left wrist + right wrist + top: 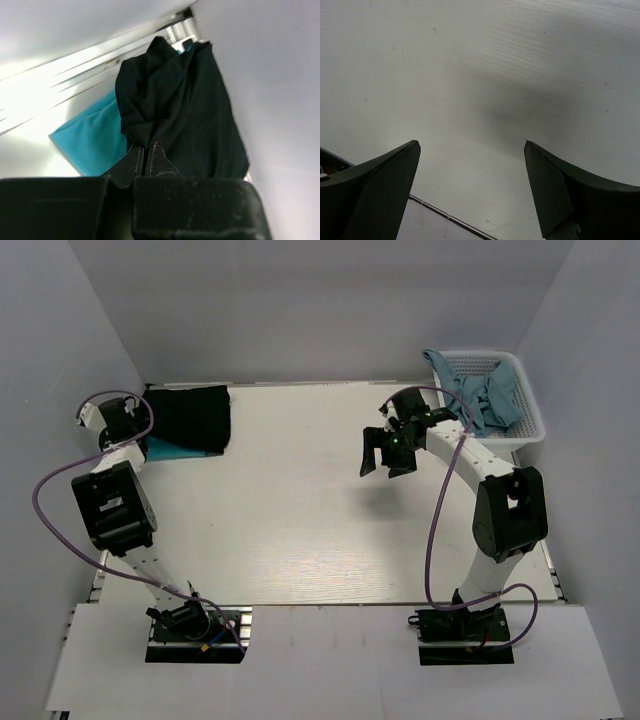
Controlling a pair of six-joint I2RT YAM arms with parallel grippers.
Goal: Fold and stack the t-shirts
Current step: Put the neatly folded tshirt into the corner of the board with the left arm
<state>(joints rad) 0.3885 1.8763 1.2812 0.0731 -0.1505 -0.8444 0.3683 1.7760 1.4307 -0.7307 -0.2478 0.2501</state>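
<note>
The left hand [147, 152] is held with fingers together against the black t-shirt [185, 110], which lies on the teal t-shirt [95, 135] at the far-left corner. The right hand [385, 465] is spread wide and empty over the bench [300, 520].

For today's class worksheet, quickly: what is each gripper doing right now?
Left gripper: closed, pinching the soft black cloth t-shirt.
Right gripper: open, holding nothing, above the white table.
</note>
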